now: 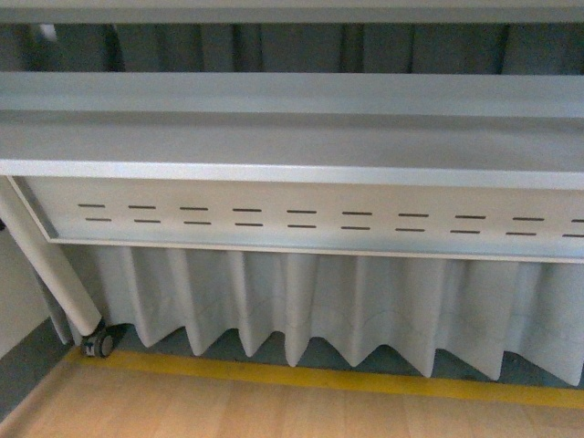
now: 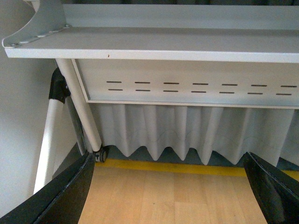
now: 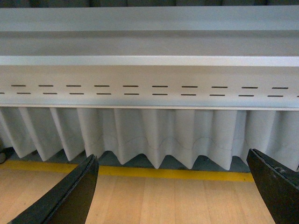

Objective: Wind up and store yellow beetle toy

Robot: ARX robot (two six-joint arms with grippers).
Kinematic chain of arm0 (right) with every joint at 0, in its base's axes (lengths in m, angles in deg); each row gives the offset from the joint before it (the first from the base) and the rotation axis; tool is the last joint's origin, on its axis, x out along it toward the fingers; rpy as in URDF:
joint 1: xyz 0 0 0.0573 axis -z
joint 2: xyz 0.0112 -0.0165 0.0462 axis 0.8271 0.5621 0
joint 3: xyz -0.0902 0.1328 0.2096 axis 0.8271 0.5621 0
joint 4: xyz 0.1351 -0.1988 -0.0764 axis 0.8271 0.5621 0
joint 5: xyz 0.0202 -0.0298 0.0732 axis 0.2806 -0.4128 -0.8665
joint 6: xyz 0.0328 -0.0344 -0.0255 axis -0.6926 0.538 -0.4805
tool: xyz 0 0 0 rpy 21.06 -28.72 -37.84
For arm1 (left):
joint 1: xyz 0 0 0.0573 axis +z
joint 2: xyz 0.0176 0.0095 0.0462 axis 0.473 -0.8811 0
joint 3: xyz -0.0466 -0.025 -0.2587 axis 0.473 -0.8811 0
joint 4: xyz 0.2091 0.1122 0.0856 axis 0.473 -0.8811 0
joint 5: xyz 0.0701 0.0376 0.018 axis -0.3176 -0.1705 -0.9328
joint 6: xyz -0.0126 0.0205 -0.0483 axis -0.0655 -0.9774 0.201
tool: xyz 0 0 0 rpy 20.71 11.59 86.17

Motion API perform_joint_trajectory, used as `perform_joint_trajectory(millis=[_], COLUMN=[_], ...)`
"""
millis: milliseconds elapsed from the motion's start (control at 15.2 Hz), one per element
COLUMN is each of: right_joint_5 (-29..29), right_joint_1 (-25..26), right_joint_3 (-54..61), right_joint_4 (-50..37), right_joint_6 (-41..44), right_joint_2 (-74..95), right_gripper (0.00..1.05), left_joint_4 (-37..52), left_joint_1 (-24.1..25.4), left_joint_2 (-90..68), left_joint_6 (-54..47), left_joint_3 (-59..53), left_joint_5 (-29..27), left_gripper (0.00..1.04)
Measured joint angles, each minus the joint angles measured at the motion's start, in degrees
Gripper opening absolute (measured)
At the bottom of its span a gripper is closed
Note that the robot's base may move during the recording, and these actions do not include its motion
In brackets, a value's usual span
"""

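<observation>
The yellow beetle toy is out of view in all three views. My left gripper (image 2: 170,196) is open and empty, its black fingers (image 2: 60,196) spread wide over the light wooden surface (image 2: 168,196). My right gripper (image 3: 173,196) is open and empty too, its black fingers (image 3: 70,198) wide apart over the same wood (image 3: 173,200). Neither arm shows in the front view.
A grey table (image 1: 292,151) with a slotted panel (image 1: 301,219) stands ahead, a white pleated curtain (image 1: 347,310) under it. A yellow strip (image 1: 347,379) edges the wood. A white table leg (image 2: 79,107) with a caster (image 1: 99,342) stands at the left.
</observation>
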Motion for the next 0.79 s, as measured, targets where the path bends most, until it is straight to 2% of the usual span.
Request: perform_joint_trajectory(millis=[791], right_joint_5=[0.0], right_joint_1=[0.0], right_joint_3=[0.0], right_joint_4=[0.0], right_joint_6=[0.0], right_joint_2=[0.0], right_gripper=[0.98], left_joint_4=[0.0], left_joint_1=[0.0], left_joint_2=[0.0], left_joint_6=[0.0], left_joint_3=[0.0], left_joint_5=[0.0], left_gripper=[0.98])
